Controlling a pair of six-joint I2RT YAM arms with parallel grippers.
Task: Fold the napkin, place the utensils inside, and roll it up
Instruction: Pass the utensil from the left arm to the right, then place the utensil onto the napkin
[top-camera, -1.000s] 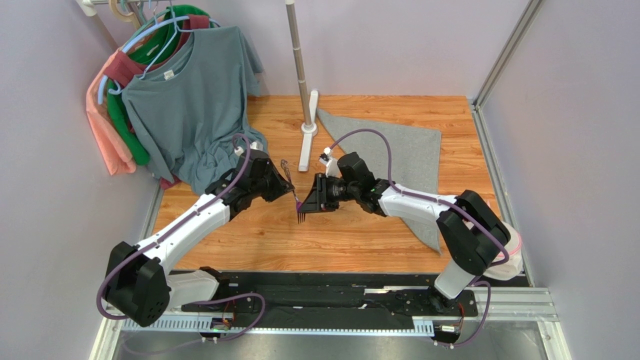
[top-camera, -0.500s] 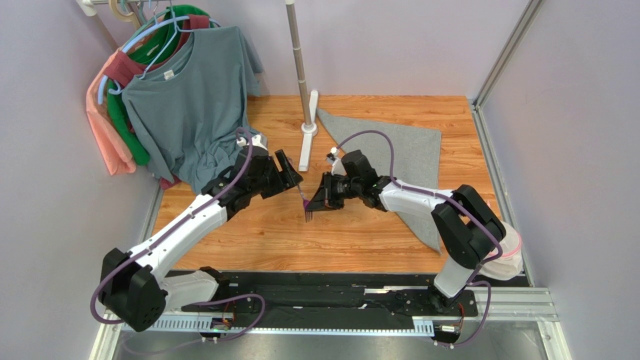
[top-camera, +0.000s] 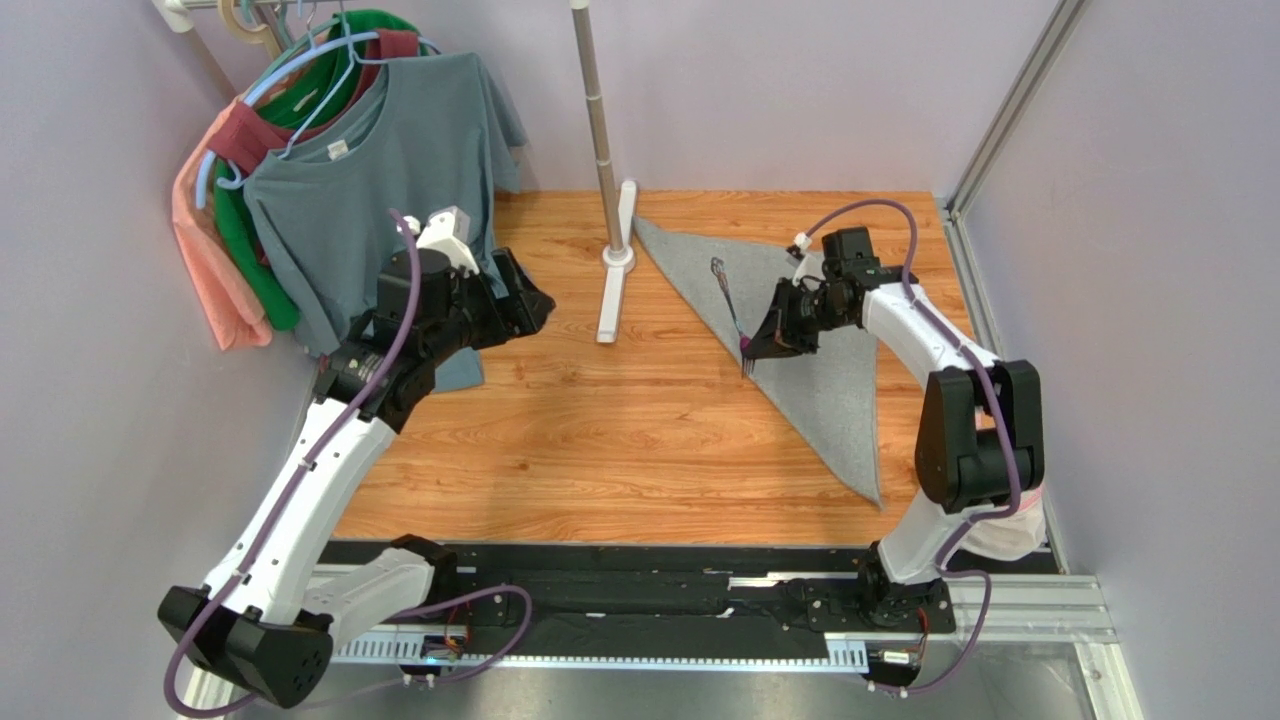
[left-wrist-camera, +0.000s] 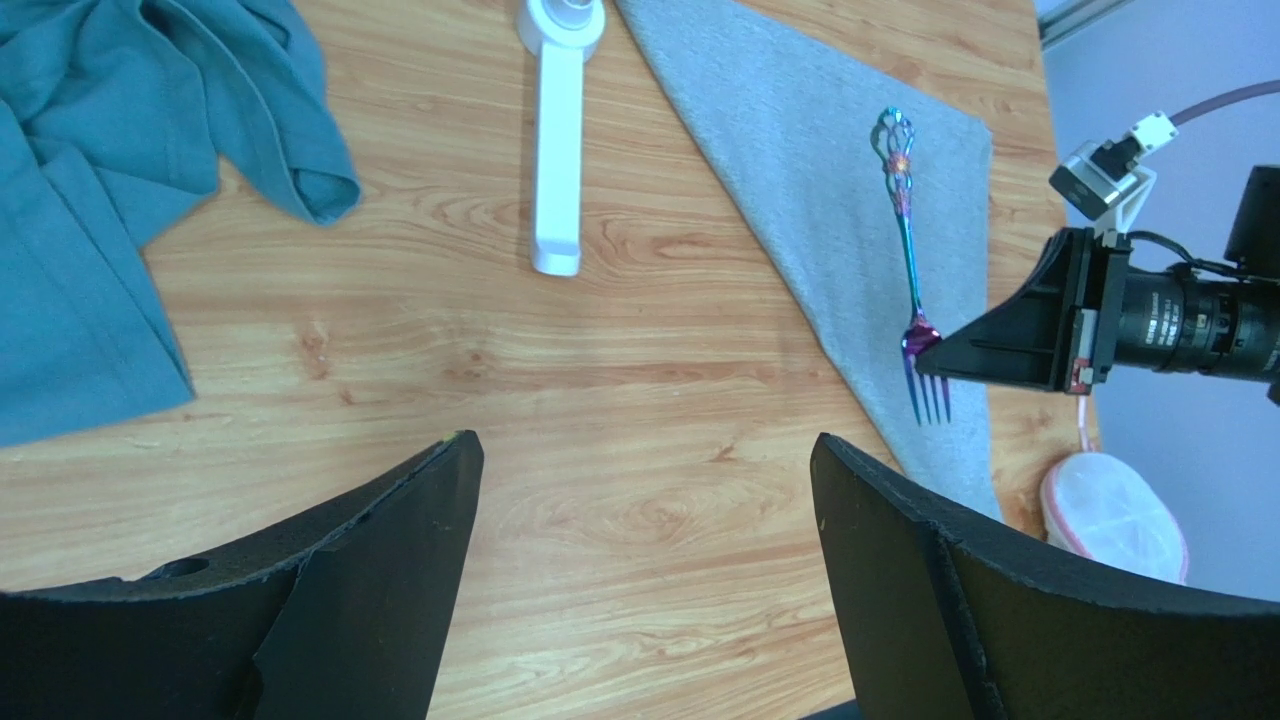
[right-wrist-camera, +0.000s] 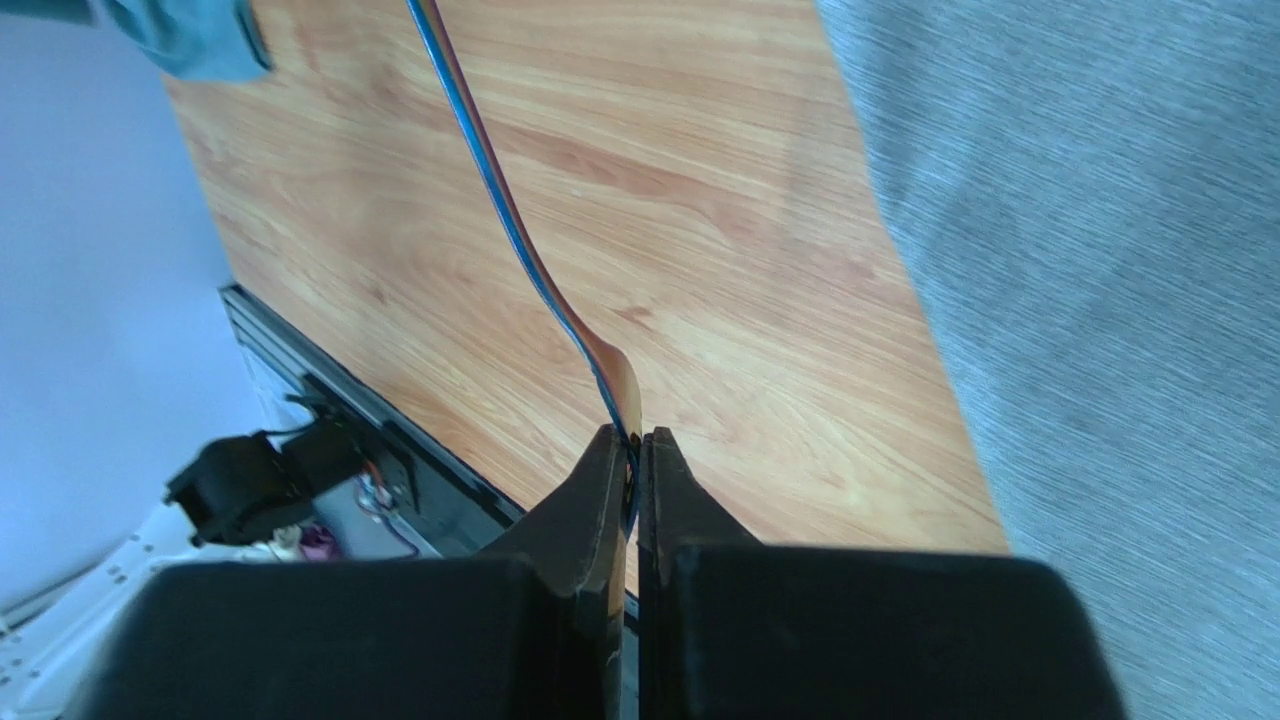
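Observation:
The grey napkin (top-camera: 819, 323) lies folded into a triangle on the right of the wooden table. My right gripper (top-camera: 754, 342) is shut on the slim dark fork (top-camera: 730, 308) near its tines, holding it over the napkin's slanted left edge. In the right wrist view the fingertips (right-wrist-camera: 613, 458) pinch the fork's neck, and the handle (right-wrist-camera: 496, 180) runs away over the wood beside the napkin (right-wrist-camera: 1082, 225). My left gripper (top-camera: 519, 300) stands open and holds nothing, well to the left by the hanging shirts. Its view shows the fork (left-wrist-camera: 906, 225) held over the napkin (left-wrist-camera: 796, 180), up and to the right of the wide-open jaws.
A white pole stand (top-camera: 616, 255) rises from the table's back middle, its base (left-wrist-camera: 556, 135) between the two grippers. Shirts on hangers (top-camera: 376, 180) crowd the left, the teal one (left-wrist-camera: 135, 180) draping onto the table. A white round object (left-wrist-camera: 1115, 518) sits at the right edge.
My left gripper let go of the fork, opened wide and drew back left toward the shirts. My right gripper shut on the fork and carried it right, over the napkin.

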